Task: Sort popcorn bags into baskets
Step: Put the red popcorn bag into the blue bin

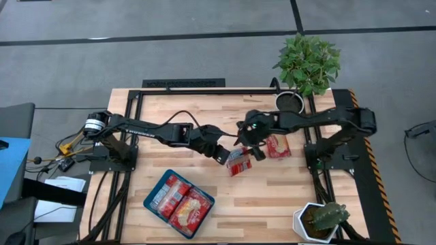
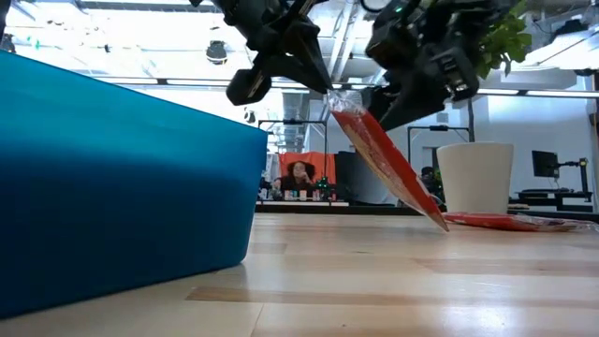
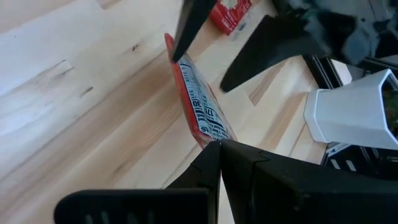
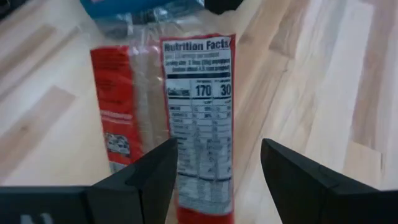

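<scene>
Mid-pick, possibly a hand-over: left gripper (image 1: pixel 225 156) fingers pinched shut on top edge of popcorn bag (image 1: pixel 238 162), bag hanging tilted, lower corner just above tabletop (image 1: pixel 272 197). Right gripper (image 1: pixel 255 147) just beside, fingers open, both on label side of bag, not gripping. Second bag (image 1: pixel 277 145) flat beyond right fingers. Blue tray (image 1: pixel 153 192) holding two bags, close together. Next, likely: left gripper opens, releasing bag

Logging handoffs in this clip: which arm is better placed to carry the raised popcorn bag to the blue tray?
Left. The left gripper is shut on the popcorn bag, lifting it tilted, and sits nearer the blue tray. The right gripper's fingers are open, in front of the bag's label side without gripping it.
</scene>
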Controlling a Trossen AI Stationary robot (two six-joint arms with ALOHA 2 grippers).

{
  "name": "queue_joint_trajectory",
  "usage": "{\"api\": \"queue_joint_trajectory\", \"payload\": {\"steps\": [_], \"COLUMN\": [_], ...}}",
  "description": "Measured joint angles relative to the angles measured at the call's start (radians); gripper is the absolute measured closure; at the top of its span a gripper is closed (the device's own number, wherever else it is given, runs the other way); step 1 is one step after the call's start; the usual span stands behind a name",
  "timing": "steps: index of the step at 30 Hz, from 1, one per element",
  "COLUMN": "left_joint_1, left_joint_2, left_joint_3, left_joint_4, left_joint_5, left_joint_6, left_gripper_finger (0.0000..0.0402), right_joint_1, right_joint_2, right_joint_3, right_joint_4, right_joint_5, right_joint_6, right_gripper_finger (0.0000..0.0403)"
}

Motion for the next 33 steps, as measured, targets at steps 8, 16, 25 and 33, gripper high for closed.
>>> {"api": "queue_joint_trajectory", "payload": {"steps": [8, 16, 25, 33], "left_joint_1": [0.012, 0.022, 0.001, 0.003], "left_joint_2": [0.000, 0.000, 0.025, 0.121], "left_joint_3": [0.000, 0.000, 0.002, 0.002], "left_joint_4": [-0.004, -0.013, -0.005, 0.095], "left_joint_5": [0.020, -0.002, -0.096, -0.028], "left_joint_6": [0.041, 0.063, 0.093, 0.127], "left_gripper_finger": [0.0401, 0.0401, 0.0399, 0.0314], "right_joint_1": [-0.018, -0.015, -0.050, -0.049], "right_joint_2": [0.147, 0.205, 0.105, -0.138], "right_joint_3": [0.117, 0.168, 0.168, 0.137], "right_joint_4": [-0.112, -0.244, -0.507, -0.741], "right_joint_5": [-0.019, -0.145, -0.163, -0.200], "right_joint_6": [-0.097, -0.140, -0.043, 0.157], "right_gripper_finger": [0.0147, 0.0184, 0.0228, 0.0246]}}
